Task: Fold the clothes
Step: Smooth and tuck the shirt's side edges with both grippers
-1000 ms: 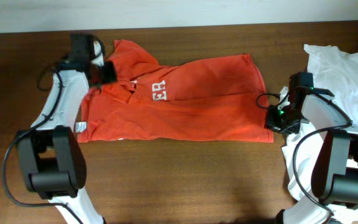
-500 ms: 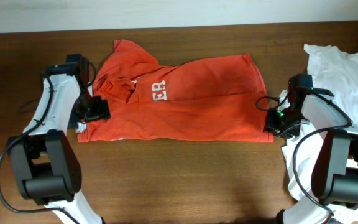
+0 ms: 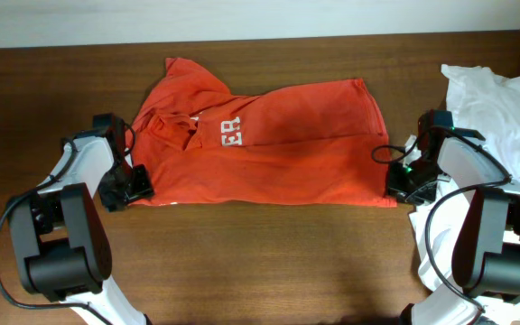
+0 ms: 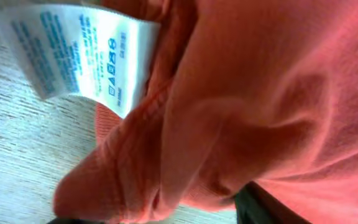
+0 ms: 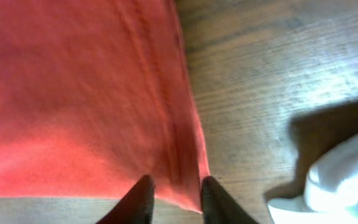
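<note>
Moved since earlier: left claw (image 3: 123,188) has come from the far-left sleeve of the orange-red T-shirt (image 3: 269,153) down its left side to the near-left corner. The right claw (image 3: 397,183) has kept its place.
Bench: dark brown wood grain (image 3: 260,262) runs the full width of the overhead view.
Room: a pale wall (image 3: 260,18) shows as a strip beyond the far bench edge.
Orange-red T-shirt: lies spread across the middle of the bench. It is rumpled at the left, a sleeve points to the far left, and the white letters "ER" (image 3: 231,133) face up.
White T-shirts (image 3: 499,99): a heap at the far right of the bench, beside the right arm and apart from the orange cloth.
Left claw state: cannot tell. Bunched orange cloth fills its wrist view, with only a dark finger edge low in the frame.
Right claw state: partly open over the orange-red T-shirt at its near-right corner, the two dark fingers a little apart with the hem between them.
Left wrist view alone: a white care label (image 4: 73,53) with blue print hangs from the seam over the wood, which looks pale there. From overhead the arm hides it.
Right wrist view alone: the stitched hem running along the shirt's edge, wood grain beside it, and a fold of the white T-shirts at the lower right.
</note>
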Available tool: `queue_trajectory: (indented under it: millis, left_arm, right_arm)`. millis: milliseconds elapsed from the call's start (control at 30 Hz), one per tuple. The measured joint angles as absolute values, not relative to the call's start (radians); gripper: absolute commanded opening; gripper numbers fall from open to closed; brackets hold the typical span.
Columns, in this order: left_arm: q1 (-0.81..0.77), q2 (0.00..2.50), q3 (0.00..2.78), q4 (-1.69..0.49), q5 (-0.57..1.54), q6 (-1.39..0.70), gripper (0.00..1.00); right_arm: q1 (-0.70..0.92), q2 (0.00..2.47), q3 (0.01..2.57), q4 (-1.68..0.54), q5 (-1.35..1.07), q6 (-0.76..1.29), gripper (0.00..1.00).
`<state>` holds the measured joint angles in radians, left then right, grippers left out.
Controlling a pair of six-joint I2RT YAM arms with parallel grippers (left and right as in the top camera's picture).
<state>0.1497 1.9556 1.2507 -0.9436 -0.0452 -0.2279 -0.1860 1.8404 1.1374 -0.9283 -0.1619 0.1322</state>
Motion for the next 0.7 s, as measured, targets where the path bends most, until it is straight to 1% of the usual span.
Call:
queue_trajectory:
  millis: [33, 67, 100, 133, 167, 233, 267, 300, 400, 533, 633, 700]
  left_arm:
    - [0.15, 1.956, 1.251, -0.936, -0.049, -0.228, 0.38]
    - [0.153, 1.956, 1.251, -0.933, -0.052, -0.225, 0.31]
    - [0.157, 1.956, 1.251, -0.93, -0.057, -0.228, 0.21]
    - [0.162, 1.956, 1.251, -0.929, -0.059, -0.226, 0.13]
    - [0.168, 1.956, 1.251, -0.928, -0.064, -0.231, 0.07]
    - [0.175, 1.956, 1.251, -0.929, -0.072, -0.227, 0.07]
    - [0.176, 1.956, 1.251, -0.934, -0.072, -0.229, 0.08]
    - [0.176, 1.956, 1.251, -0.942, -0.072, -0.229, 0.08]
    - [0.177, 1.956, 1.248, -0.973, -0.08, -0.229, 0.09]
    - [0.177, 1.956, 1.247, -0.974, -0.08, -0.229, 0.09]
    - [0.177, 1.956, 1.247, -0.974, -0.08, -0.229, 0.1]
    - [0.177, 1.956, 1.247, -0.974, -0.08, -0.229, 0.1]
  right_arm:
    - [-0.186, 1.84, 1.136, -0.932, -0.153, 0.129, 0.25]
    - [-0.186, 1.84, 1.135, -0.931, -0.147, 0.129, 0.25]
    - [-0.186, 1.84, 1.134, -0.931, -0.143, 0.128, 0.24]
    - [-0.186, 1.84, 1.134, -0.931, -0.14, 0.129, 0.2]
    - [-0.186, 1.84, 1.134, -0.927, -0.139, 0.128, 0.19]
    - [-0.186, 1.84, 1.132, -0.927, -0.136, 0.128, 0.19]
    - [-0.186, 1.84, 1.131, -0.929, -0.136, 0.127, 0.26]
    - [-0.186, 1.84, 1.129, -0.932, -0.136, 0.128, 0.3]
    - [-0.186, 1.84, 1.097, -0.934, -0.176, 0.128, 0.33]
    - [-0.186, 1.84, 1.064, -0.931, -0.239, 0.126, 0.39]
    - [-0.187, 1.84, 1.064, -0.923, -0.257, 0.122, 0.38]
    - [-0.195, 1.841, 1.07, -0.928, -0.264, 0.122, 0.4]
